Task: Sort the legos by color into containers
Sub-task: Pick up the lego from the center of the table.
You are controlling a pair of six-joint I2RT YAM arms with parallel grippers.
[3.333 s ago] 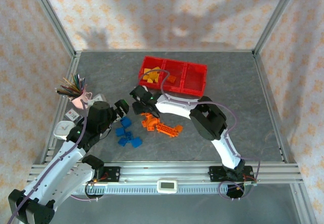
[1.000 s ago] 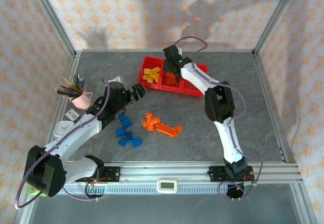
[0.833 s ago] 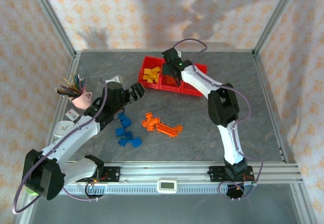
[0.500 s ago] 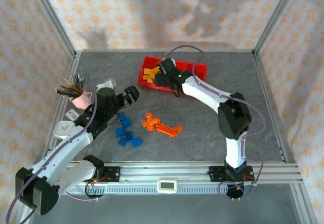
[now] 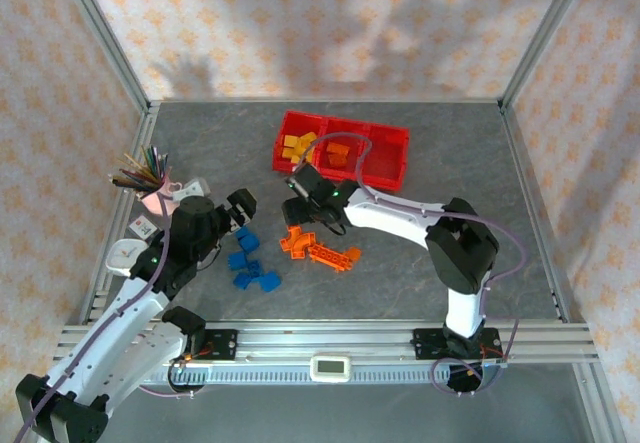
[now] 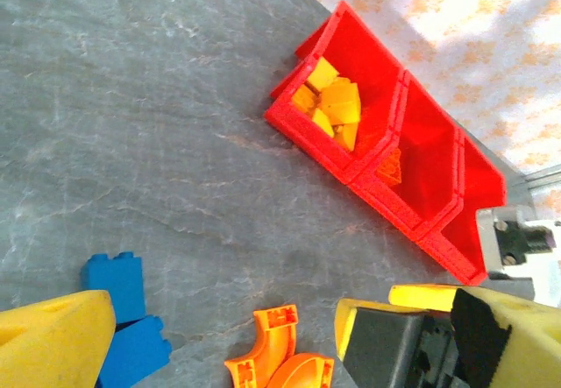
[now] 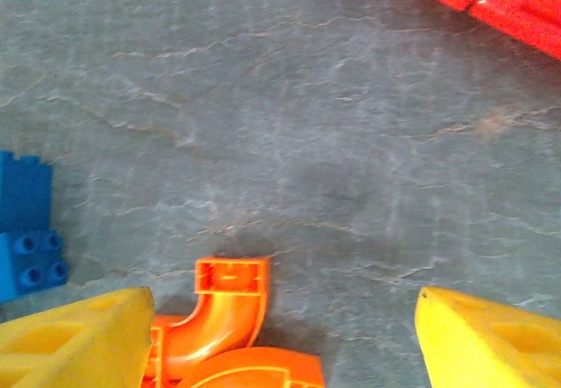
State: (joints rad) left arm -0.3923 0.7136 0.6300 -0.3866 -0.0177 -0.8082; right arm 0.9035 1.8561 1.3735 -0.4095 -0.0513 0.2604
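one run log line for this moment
left pincer open beside blue plastic bricks | right pincer open over curved orange plastic brick

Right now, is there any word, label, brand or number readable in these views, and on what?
None readable.
White tag beside the pink cup: dark marks, too small to read.
White plate on the front rail: blurred.
Legos and red containers: no text seen.

Had white shells and black joint housings on left arm (image 5: pixel 125 313) and right arm (image 5: pixel 395 215). Ran a thin purple cable (image 5: pixel 521 255) along each. Carried yellow fingers (image 7: pixel 74 340) on left tool (image 5: pixel 243 208) and right tool (image 5: pixel 297 213), black bodies behind. Ended in black bases (image 5: pixel 200 341) with red wiring.
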